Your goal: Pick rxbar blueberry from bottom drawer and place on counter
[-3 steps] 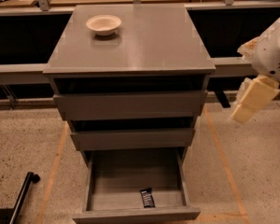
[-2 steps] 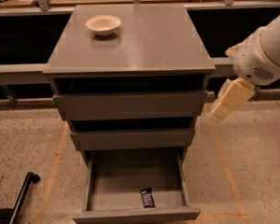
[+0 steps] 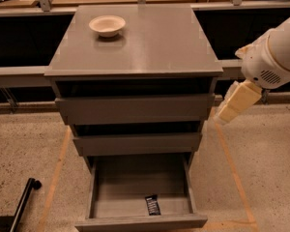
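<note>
The rxbar blueberry (image 3: 152, 205) is a small dark wrapper lying flat near the front of the bottom drawer (image 3: 140, 221), which stands pulled open. The counter (image 3: 150, 42) is the grey cabinet top. My gripper (image 3: 237, 103) is a cream-coloured piece hanging from the white arm at the right. It is in the air beside the cabinet's right edge at the height of the top drawer. It is well above and to the right of the bar and holds nothing that I can see.
A pale bowl (image 3: 107, 25) stands on the counter at the back left. The two upper drawers (image 3: 135, 109) are slightly pulled out. A black pole (image 3: 24, 202) lies on the speckled floor at the lower left. Orange tape lines mark the floor around the cabinet.
My arm and gripper have moved left, from further out on the right to close beside the cabinet's right edge. The bar, the drawers and the bowl have not moved.
</note>
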{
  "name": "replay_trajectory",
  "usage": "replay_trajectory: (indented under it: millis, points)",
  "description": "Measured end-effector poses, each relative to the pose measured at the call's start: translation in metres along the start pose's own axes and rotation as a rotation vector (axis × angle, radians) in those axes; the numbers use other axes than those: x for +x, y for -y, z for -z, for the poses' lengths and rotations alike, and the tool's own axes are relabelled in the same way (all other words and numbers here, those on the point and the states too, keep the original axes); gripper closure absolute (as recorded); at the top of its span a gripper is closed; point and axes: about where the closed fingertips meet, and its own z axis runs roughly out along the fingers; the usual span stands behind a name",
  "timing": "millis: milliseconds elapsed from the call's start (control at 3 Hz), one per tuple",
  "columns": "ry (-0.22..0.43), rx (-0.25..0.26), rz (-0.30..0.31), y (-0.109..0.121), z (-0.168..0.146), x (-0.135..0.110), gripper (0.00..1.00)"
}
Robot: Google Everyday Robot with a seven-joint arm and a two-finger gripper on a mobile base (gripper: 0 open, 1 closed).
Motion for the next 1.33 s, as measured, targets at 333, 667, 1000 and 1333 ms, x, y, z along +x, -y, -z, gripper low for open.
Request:
replay_trajectory:
  millis: [333,667,1000,1333]
  points:
    - [0.027,-0.041,-0.061,-0.009,-0.035,0.009,0.00]
    - [0.082,-0.089,-0.127,-0.021,-0.079,0.018,0.00]
    - [0.129,-0.126,-0.174,-0.032,-0.113,0.024,0.00]
    - [0.179,-0.147,-0.201,-0.045,-0.149,0.026,0.00]
